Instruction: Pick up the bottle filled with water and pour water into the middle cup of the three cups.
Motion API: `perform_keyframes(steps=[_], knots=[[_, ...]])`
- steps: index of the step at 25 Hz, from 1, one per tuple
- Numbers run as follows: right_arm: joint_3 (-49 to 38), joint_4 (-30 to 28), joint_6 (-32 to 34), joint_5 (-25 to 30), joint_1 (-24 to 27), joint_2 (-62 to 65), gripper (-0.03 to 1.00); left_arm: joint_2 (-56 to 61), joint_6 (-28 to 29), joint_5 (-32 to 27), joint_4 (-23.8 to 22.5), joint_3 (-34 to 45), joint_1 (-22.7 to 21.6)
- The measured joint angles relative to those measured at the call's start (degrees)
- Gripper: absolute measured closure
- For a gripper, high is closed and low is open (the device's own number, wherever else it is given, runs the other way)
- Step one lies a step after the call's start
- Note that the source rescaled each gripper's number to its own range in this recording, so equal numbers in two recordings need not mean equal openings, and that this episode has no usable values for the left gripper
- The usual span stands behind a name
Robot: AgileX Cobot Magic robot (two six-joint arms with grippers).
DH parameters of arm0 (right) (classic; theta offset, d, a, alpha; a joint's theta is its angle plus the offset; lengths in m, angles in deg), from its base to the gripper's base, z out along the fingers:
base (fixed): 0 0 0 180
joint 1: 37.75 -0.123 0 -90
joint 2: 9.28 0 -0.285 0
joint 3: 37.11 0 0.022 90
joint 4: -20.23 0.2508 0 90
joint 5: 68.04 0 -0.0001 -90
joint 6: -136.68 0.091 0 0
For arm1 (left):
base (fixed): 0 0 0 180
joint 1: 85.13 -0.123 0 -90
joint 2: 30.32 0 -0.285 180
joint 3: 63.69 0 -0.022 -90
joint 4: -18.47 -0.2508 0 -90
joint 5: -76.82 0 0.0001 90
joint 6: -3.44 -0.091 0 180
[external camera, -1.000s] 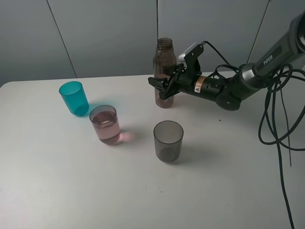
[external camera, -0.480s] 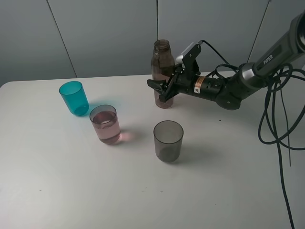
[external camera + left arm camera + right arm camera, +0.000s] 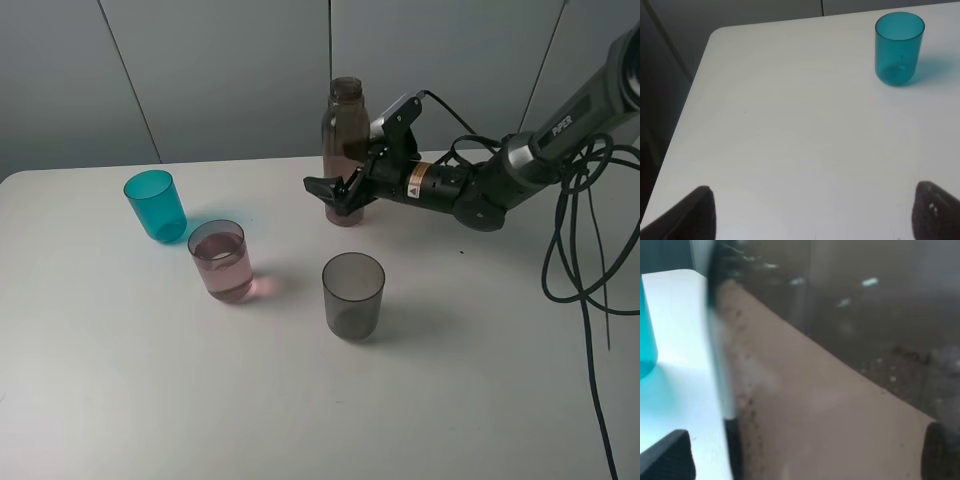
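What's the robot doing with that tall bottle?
The right gripper is at the bottle, which stands upright at the back of the table. Its jaws look open on either side of it, not squeezing. The pink middle cup already has water in it. The teal cup and grey cup look empty. The left gripper is open and holds nothing.

White table point(image 3: 150, 400), grey panelled wall point(image 3: 220, 70), black cables point(image 3: 596, 165)
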Motion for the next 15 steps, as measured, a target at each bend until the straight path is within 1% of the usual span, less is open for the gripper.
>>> perform_keyframes(steps=[2, 7, 12, 15], knots=[[0.0, 0.0, 0.4, 0.7, 0.0, 0.2, -0.01, 0.0, 0.0, 0.0, 0.0, 0.0, 0.0], [-1.1, -0.6, 1.0, 6.5, 0.0, 3.7, -0.01, 0.0, 0.0, 0.0, 0.0, 0.0, 0.0], [-5.0, -1.0, 1.0, 12.1, 0.0, 7.5, -0.02, 0.0, 0.0, 0.0, 0.0, 0.0, 0.0], [-8.5, -1.0, 0.5, 13.4, 0.0, 10.2, -0.02, 0.0, 0.0, 0.0, 0.0, 0.0, 0.0]])
